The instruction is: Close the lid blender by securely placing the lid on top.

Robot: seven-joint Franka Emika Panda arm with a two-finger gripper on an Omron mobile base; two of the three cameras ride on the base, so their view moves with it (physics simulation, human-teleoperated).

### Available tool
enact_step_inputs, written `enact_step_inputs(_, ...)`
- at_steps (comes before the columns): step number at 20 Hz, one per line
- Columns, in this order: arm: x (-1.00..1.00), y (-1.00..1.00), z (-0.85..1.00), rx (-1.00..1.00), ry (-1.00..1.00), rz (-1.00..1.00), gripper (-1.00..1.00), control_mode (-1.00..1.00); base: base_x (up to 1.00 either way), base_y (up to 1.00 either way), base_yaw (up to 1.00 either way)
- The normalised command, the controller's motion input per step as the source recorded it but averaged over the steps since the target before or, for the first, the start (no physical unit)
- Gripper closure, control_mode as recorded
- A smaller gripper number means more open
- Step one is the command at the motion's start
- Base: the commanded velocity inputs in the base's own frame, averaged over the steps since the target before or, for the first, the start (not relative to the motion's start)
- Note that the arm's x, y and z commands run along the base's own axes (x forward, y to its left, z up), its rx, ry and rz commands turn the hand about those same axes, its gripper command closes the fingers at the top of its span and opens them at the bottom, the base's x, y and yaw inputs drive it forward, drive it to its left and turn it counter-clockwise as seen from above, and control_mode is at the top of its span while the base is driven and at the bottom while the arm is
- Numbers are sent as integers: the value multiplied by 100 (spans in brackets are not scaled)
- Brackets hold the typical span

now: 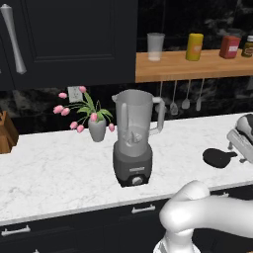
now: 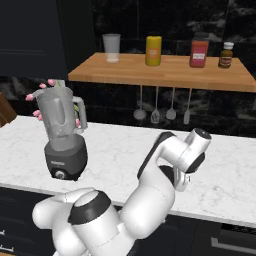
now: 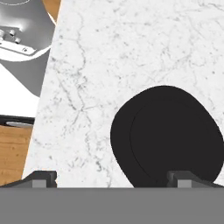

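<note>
Lying: lid (image 3: pixel 168 135) lay flat on marble counter (image 3: pixel 109 65), dome up, longer one way.
Fingers: gripper (image 3: pixel 111 180) spread wide, empty; lid nearer one finger.
Edge: counter edge lay beyond the other finger.
Blender (image 1: pixel 133 138): upright, jar mouth open, well apart.

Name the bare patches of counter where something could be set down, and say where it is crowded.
Bare marble lies between the blender and the lid, and left of the blender toward the wooden block. It is crowded behind the blender, where the flower vase stands close, and around the lid under the open gripper.

The white arm (image 2: pixel 165 170) bends forward and down, elbow raised. Its tool (image 3: pixel 111 177) points downward, fingertips (image 3: pixel 41 178) spread wide, holding nothing.
</note>
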Motion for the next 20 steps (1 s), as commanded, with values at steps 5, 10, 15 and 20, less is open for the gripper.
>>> enact_step_inputs(5,33,0,-3,-2,0,1,-100,-100,0,0,0)
enact_step_inputs(10,25,0,-20,-7,0,0,-100,-100,0,0,0)
enact_step_inputs(15,1,-10,-32,-11,0,2,-100,-100,0,0,0)
enact_step_inputs(20,8,-10,-14,-7,0,3,-100,-100,0,0,0)
